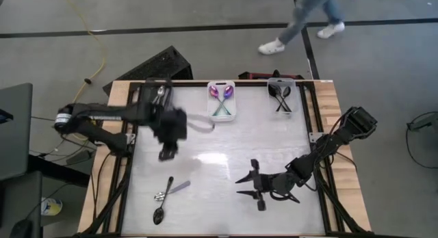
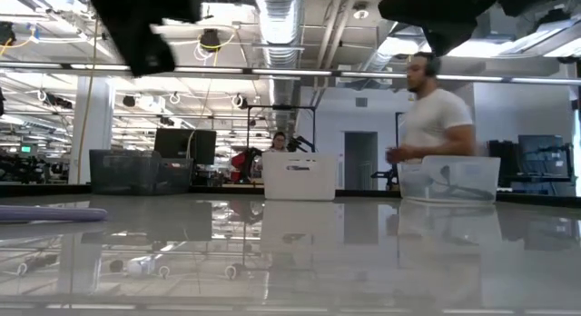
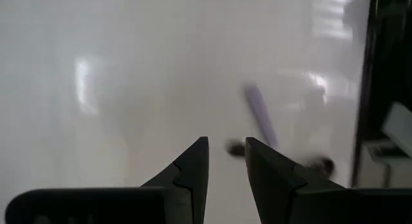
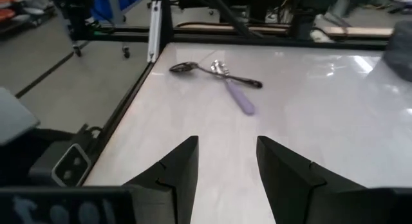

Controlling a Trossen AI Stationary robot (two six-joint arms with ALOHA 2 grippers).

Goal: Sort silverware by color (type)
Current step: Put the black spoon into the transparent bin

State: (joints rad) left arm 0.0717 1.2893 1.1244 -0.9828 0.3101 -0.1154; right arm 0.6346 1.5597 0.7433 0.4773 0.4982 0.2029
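Note:
Two utensils lie together near the table's near-left corner: a black spoon and one with a silver head and a lilac handle (image 1: 180,187). The right wrist view shows the same group, the lilac handle (image 4: 240,99) crossing the dark spoon (image 4: 185,67). My left gripper (image 1: 167,154) hangs open over the table's left half, on the far side of that group and empty; the lilac handle (image 3: 259,114) shows beyond its fingers. My right gripper (image 1: 245,184) is open and empty, well above the near-right part, pointing left toward that group.
At the far edge, the middle bin (image 1: 211,103) holds iridescent spoons and the right bin (image 1: 272,83) holds black ones. A third bin (image 1: 159,94) sits partly under my left arm. A person (image 1: 301,22) walks past beyond the far edge.

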